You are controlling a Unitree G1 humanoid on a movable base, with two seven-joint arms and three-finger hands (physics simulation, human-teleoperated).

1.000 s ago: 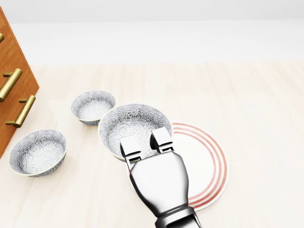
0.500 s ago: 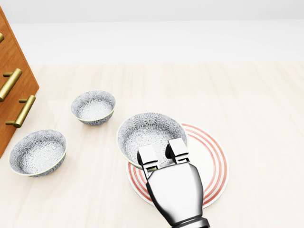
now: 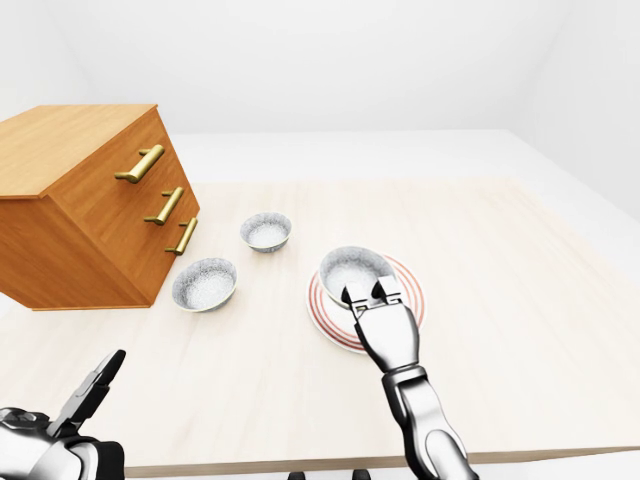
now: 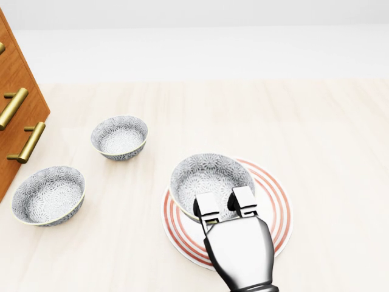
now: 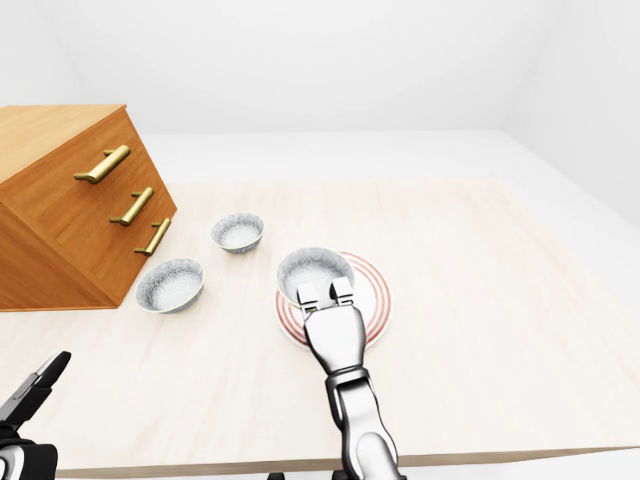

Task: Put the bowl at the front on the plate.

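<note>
A patterned grey-white bowl (image 4: 208, 175) is over the left half of the red-ringed white plate (image 4: 277, 210). I cannot tell whether it rests on the plate or hangs just above it. My right hand (image 4: 225, 205) reaches in from the bottom of the head view and is shut on the bowl's near rim. Two fingers (image 4: 206, 208) show over the rim, and the thumb is hidden. In the left-eye view my left hand (image 3: 92, 392) hangs low at the bottom left, off the table, with its fingers spread and nothing in them.
Two more patterned bowls sit to the left of the plate, one (image 4: 119, 137) higher in the head view and one (image 4: 48, 194) lower. A wooden drawer chest (image 3: 90, 200) with brass handles stands at the left. The table's near edge (image 3: 300, 462) runs along the bottom.
My right hand has carried the bowl rightward and a little down in the head view, from the plate's left edge to over the plate. The other bowls have not moved.
</note>
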